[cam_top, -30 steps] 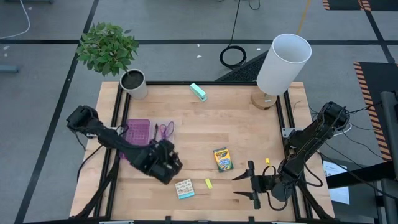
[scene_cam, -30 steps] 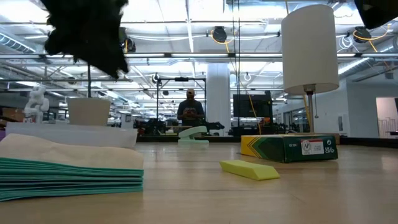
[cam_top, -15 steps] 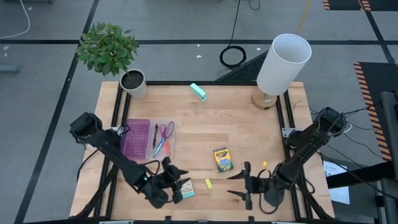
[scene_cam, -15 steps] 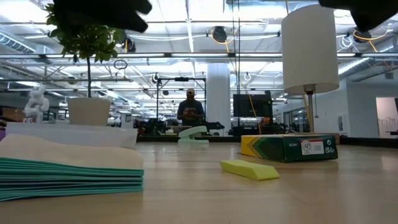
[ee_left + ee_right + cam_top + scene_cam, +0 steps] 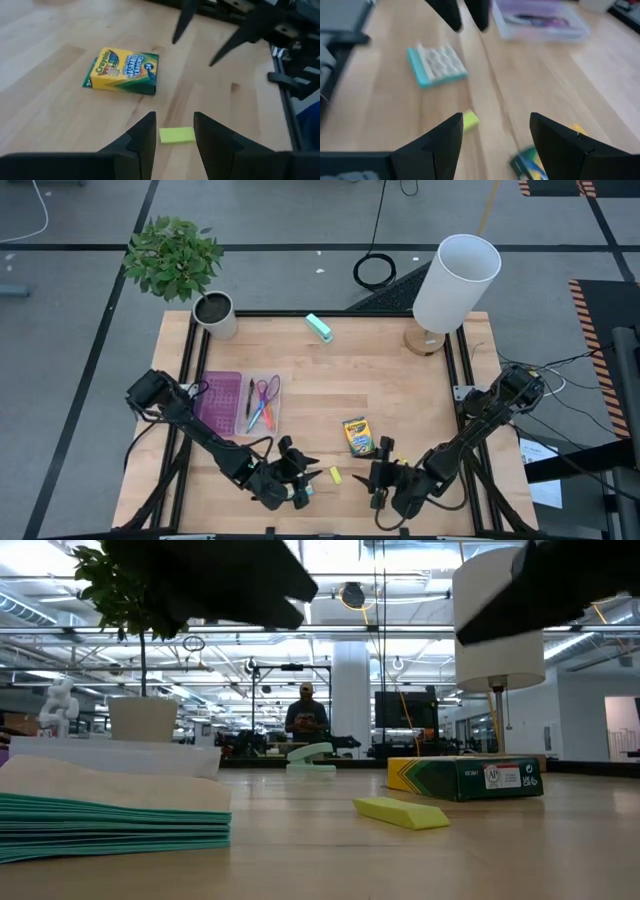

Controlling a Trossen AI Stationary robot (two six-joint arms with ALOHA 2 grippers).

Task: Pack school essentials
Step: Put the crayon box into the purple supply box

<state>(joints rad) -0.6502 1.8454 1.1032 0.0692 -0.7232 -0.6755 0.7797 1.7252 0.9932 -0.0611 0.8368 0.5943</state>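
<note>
Your small yellow piece (image 5: 335,475) lies on the desk (image 5: 380,390) near the front edge, flat on the wood, with the crayon box (image 5: 358,436) just behind it and the patterned pad (image 5: 436,65) to its left, partly hidden under the left arm in the high view. The scissors (image 5: 266,392), black pen (image 5: 249,397) and pencils (image 5: 259,415) sit in the clear case (image 5: 262,402) near the left edge, beside its purple half (image 5: 220,402).

Since half a second ago you have brought both arms inward along the front edge. The left gripper (image 5: 306,475) has moved right, past the pad, and now points at the yellow piece from its left. The right gripper (image 5: 380,470) has slid left and now sits just right of the piece, in front of the crayon box. None of the items has shifted.

Your left gripper's fingers (image 5: 142,135) are spread, with the yellow piece seen in the gap between them. The right gripper's fingers (image 5: 445,135) are spread wide and empty. Both arms reach low across the front of the desk with the grippers facing each other.
</note>
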